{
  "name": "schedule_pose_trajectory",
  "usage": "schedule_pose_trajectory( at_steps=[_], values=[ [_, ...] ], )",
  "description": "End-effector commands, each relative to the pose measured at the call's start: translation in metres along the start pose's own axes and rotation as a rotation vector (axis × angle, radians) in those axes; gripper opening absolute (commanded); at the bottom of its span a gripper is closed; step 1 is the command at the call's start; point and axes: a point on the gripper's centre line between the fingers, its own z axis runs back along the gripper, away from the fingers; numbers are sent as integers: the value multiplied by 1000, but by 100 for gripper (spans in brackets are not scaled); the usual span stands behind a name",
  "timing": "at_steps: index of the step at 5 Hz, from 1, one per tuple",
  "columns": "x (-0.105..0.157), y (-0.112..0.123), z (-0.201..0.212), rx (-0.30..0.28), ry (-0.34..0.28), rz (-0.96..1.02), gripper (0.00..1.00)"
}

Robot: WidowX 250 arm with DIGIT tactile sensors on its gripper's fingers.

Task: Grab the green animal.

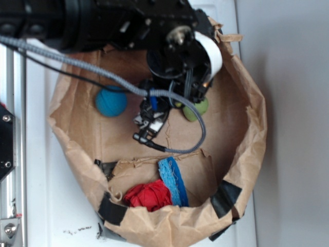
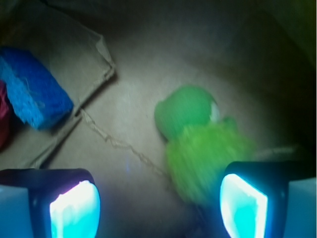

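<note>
A brown paper bag [image 1: 252, 134], rim rolled down, is seen w/ a red cloth [image 1: 148, 195] and blue sponge [image 1: 172, 181] nearest, a blue ball [image 1: 111, 102] and the green animal [image 2: 198, 136] farther in. The gripper [image 2: 158, 206] is held wide open, nothing gripped; the animal is just beside its right finger [image 2: 245, 203]. The arm is reached down into the bag.

A robot test bench, it appears: a torn brown paper bag patched with black tape [image 1: 247, 154] lies on a plain white worktop [image 1: 36, 206], beside a bolted aluminium frame rail [image 1: 9, 216].
</note>
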Motion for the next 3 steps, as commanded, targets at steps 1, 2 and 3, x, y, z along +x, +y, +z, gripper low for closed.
schedule_pose_trajectory(
  at_steps=[1, 2, 3],
  values=[
    [23, 12, -8, 57, -36, -17, 100],
    [26, 20, -18, 75, -29, -20, 100],
    [20, 31, -29, 103, -41, -44, 100]
  ],
)
